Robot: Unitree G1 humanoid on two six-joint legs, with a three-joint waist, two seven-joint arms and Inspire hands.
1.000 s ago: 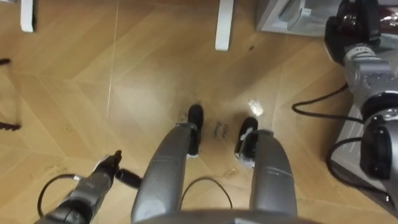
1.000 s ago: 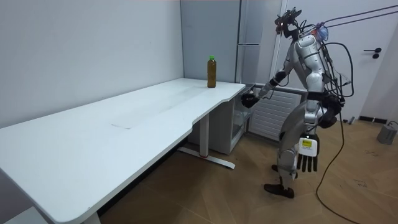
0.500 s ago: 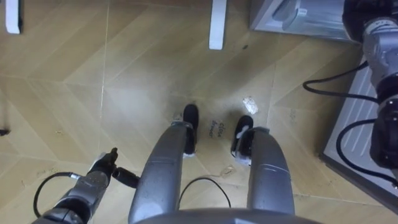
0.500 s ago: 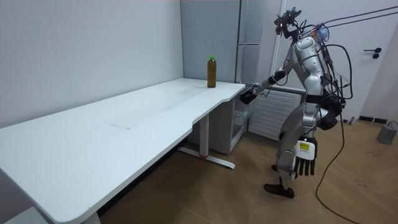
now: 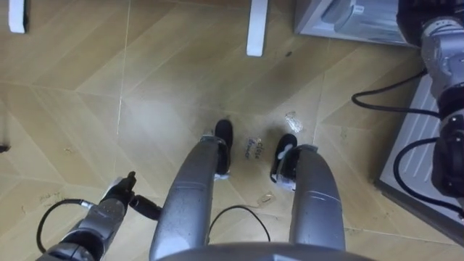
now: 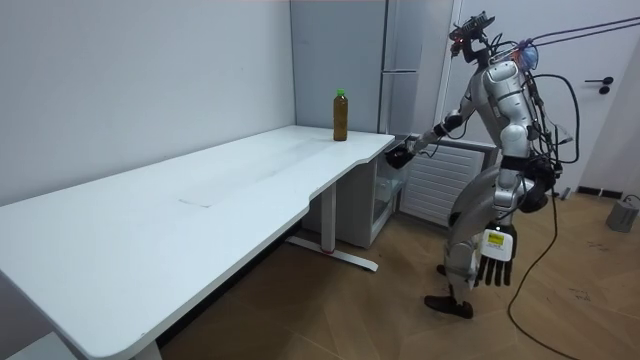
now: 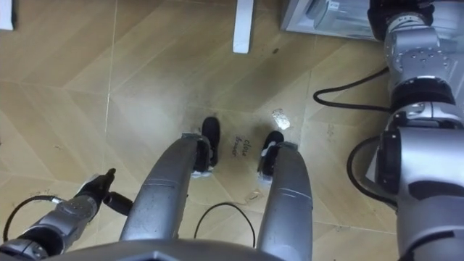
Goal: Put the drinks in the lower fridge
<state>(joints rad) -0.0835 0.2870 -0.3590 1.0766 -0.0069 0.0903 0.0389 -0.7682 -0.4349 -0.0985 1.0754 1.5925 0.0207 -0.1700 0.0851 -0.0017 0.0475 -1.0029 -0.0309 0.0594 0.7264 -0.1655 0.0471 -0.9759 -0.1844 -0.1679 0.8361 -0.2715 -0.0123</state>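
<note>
Left hand (image 6: 495, 262) hangs, fingers released and empty; right hand (image 6: 400, 156) reaches out, its state unreadable. Beyond it, a brown, green-capped plastic bottle (image 6: 340, 115) stands on the white surface (image 6: 250, 180), well apart: judged not yet fetched or refrigerated.

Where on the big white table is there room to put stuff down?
Nearly all of the white table is bare, from the near end up to the bottle at its far corner. It is tighter only there, where the robot's right hand hovers beside the table's edge.
</note>
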